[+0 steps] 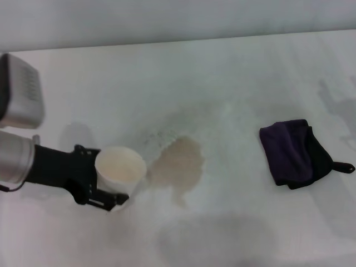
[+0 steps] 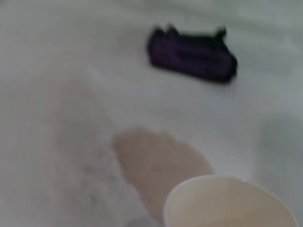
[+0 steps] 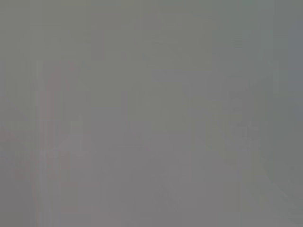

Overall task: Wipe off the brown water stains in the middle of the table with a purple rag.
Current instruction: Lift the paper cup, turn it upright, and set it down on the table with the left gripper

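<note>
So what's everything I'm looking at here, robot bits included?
table: one, white with faint grey smudges, fills the view.
brown water stains: one pale tan blotch with a small drip tail, mid-table.
purple rag: one, dark purple with a black part and loop, folded, on the robot's right, apart from the blotch.
paper cup: one, white, upright, beside the blotch's left edge.
left end effector: one, black, open around the paper cup.
right end effector: not in view.

No writing, label, brand or number can be read anywhere here, in any of the three views.
</note>
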Tool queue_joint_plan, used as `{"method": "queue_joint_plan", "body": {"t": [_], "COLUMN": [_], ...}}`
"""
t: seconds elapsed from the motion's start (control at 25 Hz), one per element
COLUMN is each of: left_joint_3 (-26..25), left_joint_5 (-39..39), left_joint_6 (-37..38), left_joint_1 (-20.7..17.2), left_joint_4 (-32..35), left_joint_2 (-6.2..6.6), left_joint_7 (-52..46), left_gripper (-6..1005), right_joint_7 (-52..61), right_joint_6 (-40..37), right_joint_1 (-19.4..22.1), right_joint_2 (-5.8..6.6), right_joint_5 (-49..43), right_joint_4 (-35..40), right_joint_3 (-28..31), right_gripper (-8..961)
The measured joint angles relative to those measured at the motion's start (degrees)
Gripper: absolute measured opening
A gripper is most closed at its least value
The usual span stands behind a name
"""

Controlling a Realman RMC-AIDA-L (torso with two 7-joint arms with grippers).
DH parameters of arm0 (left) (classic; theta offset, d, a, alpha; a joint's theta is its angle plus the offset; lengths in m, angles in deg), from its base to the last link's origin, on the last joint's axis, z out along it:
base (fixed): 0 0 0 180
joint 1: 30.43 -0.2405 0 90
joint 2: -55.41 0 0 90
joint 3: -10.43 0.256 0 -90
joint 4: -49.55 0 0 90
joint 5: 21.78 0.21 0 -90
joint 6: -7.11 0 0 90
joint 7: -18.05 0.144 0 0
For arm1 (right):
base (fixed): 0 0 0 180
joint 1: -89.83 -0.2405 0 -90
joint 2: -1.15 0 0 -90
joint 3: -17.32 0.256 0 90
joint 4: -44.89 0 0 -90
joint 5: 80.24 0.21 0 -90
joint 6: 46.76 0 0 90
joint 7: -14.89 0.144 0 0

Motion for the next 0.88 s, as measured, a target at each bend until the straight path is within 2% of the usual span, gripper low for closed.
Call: {"method": "queue_joint_plan", "body": {"t": [0.2,0.48,0.6,0.64,0.72,0.88], "left_joint_3": [-6.3,-7.4,-7.6,-7.6,-8.3,-8.4], "left_joint_5": [-7.9,-23.3,-30.8,-30.8,-38.2,-45.8], "left_joint_6": [-1.1,-6.3,-8.2,-8.2,-9.0,-9.1], "left_joint_1": [-4.5,-11.7,-13.8,-13.8,-14.9,-15.7], "left_joint_4": [0.1,-2.9,-6.8,-6.8,-12.6,-19.3], "left_joint_2": [-0.03,-0.09,-0.09,-0.09,-0.09,-0.09], "left_joint_7": [6.7,20.0,27.4,27.4,34.5,42.1], "left_gripper": [882,876,876,877,877,877], "right_joint_7": [0.0,0.0,0.0,0.0,0.0,0.0], "right_joint_6": [0.0,0.0,0.0,0.0,0.0,0.0], "right_joint_1": [-0.5,-1.2,-1.2,-1.2,-1.3,-1.3], "right_joint_2": [0.00,0.00,0.00,0.00,0.00,0.00], "right_joint_5": [0.0,-0.1,-0.1,-0.1,-0.1,-0.1], "right_joint_4": [0.6,1.0,1.3,1.3,1.4,1.5], "right_joint_3": [-0.4,-0.6,-0.6,-0.6,-0.6,-0.7], "right_gripper": [869,868,868,868,868,868]}}
